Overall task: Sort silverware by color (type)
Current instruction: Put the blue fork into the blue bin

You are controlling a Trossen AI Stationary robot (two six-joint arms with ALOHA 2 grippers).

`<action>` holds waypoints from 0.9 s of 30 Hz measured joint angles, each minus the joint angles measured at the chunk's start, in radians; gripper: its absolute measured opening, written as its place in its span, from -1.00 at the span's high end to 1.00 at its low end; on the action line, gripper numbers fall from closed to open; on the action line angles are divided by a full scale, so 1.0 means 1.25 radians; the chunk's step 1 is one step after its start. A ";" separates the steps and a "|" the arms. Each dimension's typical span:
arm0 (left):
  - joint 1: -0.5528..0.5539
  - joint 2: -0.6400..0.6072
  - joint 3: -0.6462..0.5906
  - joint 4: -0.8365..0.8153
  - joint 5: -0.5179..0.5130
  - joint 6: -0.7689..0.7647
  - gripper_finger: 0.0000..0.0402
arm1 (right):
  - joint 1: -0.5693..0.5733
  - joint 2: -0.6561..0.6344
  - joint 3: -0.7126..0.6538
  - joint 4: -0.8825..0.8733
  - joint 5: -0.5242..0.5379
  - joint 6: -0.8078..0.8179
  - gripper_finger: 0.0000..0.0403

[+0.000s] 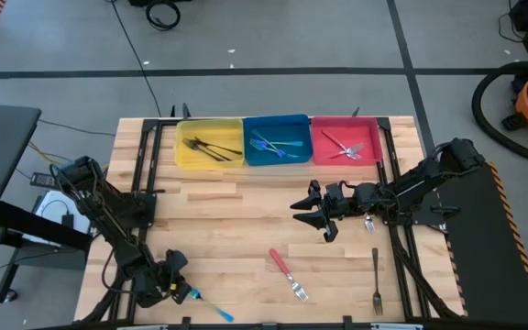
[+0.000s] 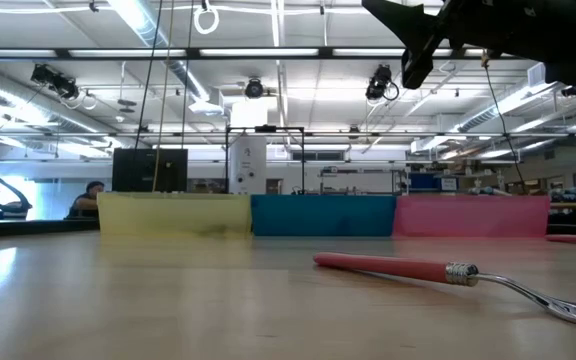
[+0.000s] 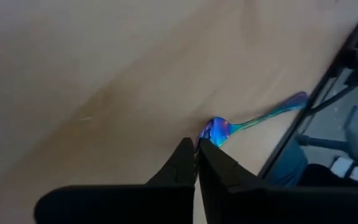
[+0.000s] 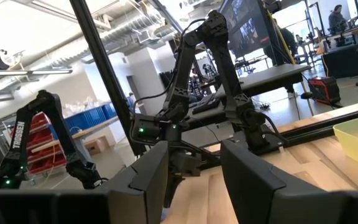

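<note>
Pinching down at the table's near-left corner, left gripper [image 1: 174, 286] has fingers [image 3: 185, 163] pressed together, tips right at the bowl end of the blue utensil [image 3: 219, 129]; handle trails away past them toward the table edge. Real grip or tips just touching: can't tell. Low approach probably suits a thin flat piece. Right gripper [image 1: 317, 214] hovers mid-table, jaws apart, empty, waiting. Red fork [image 1: 287, 273] and dark fork [image 1: 376, 280] lie nearer than it. Blue bin [image 1: 276, 139] far ahead.

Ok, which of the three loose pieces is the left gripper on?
The blue piece at the table's front-left corner; the left gripper is shut at its end. The red-handled fork and dark fork lie untouched.
</note>
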 joint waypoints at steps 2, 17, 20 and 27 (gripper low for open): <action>0.000 0.000 0.000 0.015 -0.023 0.006 0.98 | 0.000 0.000 0.000 0.000 0.000 0.000 0.23; 0.028 -0.018 -0.002 0.060 -0.206 0.065 1.00 | -0.001 0.000 0.000 0.004 0.003 0.000 0.23; 0.035 -0.044 -0.001 0.055 -0.233 0.095 1.00 | -0.001 0.000 0.000 0.004 0.003 0.001 0.23; 0.124 -0.094 -0.001 0.026 -0.303 0.232 1.00 | 0.024 0.000 0.000 0.007 0.005 0.046 0.23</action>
